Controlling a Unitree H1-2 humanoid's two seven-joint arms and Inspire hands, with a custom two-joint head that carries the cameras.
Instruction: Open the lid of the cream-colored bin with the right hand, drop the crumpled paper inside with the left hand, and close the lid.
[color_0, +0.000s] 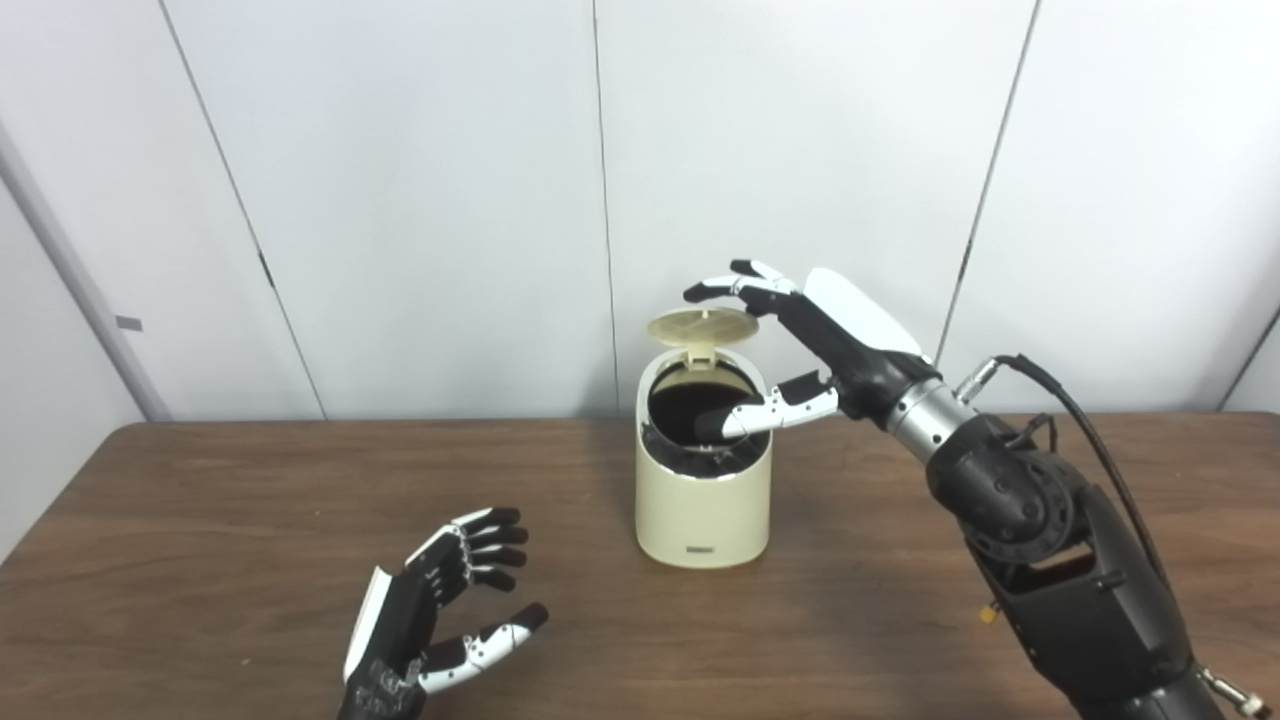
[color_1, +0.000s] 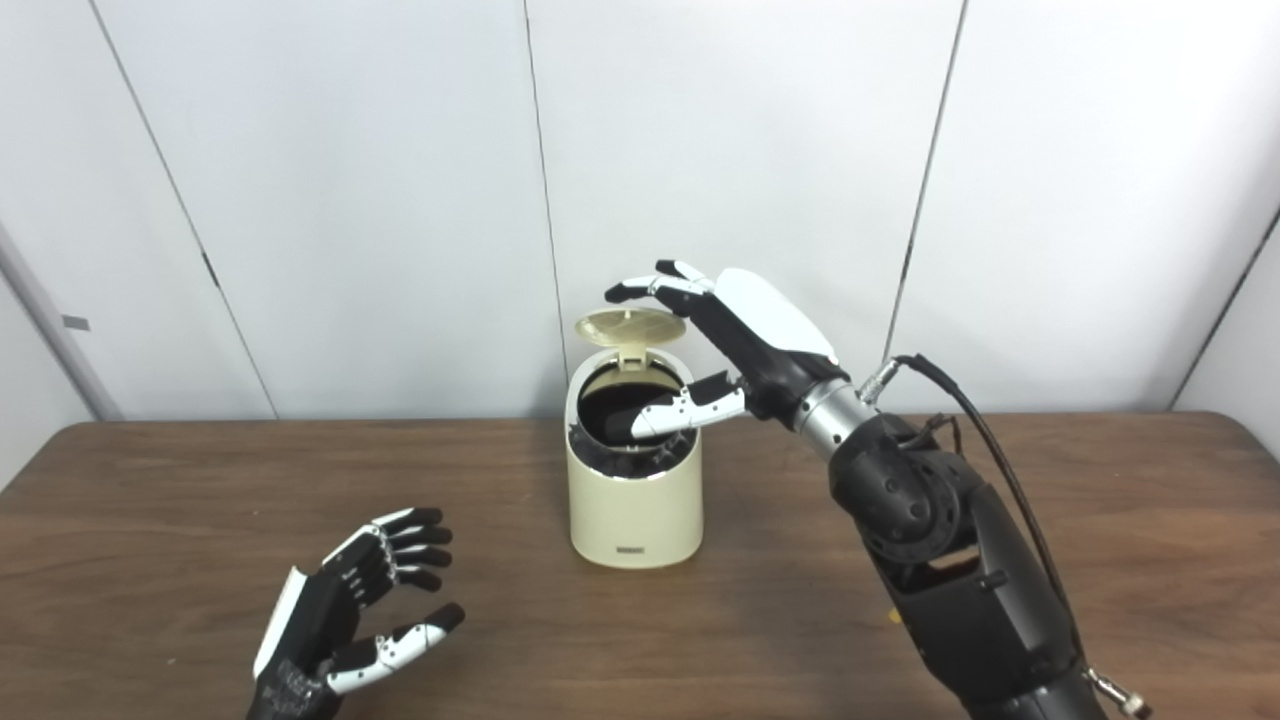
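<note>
The cream-colored bin (color_0: 702, 505) stands mid-table with its round lid (color_0: 702, 327) tipped up at the back, the dark inside showing. My right hand (color_0: 800, 340) is open above the bin: its fingers (color_0: 722, 287) reach over the raised lid's top edge and the thumb stretches across the bin's mouth. Low at the front left, my left hand (color_0: 440, 610) hovers open over the table, fingers spread, holding nothing. No crumpled paper shows in either view.
A brown wooden table (color_0: 250, 520) stretches to both sides of the bin. White wall panels (color_0: 400, 200) close off the back. My right arm (color_0: 1050, 540) with its cable crosses the right part of the table.
</note>
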